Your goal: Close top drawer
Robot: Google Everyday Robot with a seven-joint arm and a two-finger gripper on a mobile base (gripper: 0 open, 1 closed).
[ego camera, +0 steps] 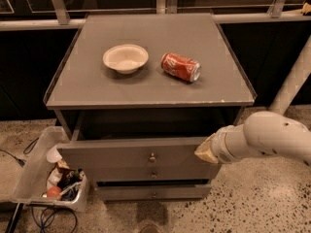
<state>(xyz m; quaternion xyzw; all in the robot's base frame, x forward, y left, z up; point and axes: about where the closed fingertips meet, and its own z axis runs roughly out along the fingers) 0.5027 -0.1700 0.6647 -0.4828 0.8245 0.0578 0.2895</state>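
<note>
The top drawer [116,157] of the grey cabinet stands pulled out, and its dark inside shows under the cabinet top. Its front panel has a small round metal knob [152,157] at the centre. My gripper [206,151] is at the end of the white arm that comes in from the right. It sits against the right end of the drawer's front panel, at the height of the knob. Below are two shorter grey drawer fronts with like knobs [153,174].
On the cabinet top [87,89] stand a white bowl [125,58] and a red soda can [181,67] lying on its side. A clear bin [34,171] with odds and ends sits on the floor at the left, with cables beside it. A white pole [291,84] leans at the right.
</note>
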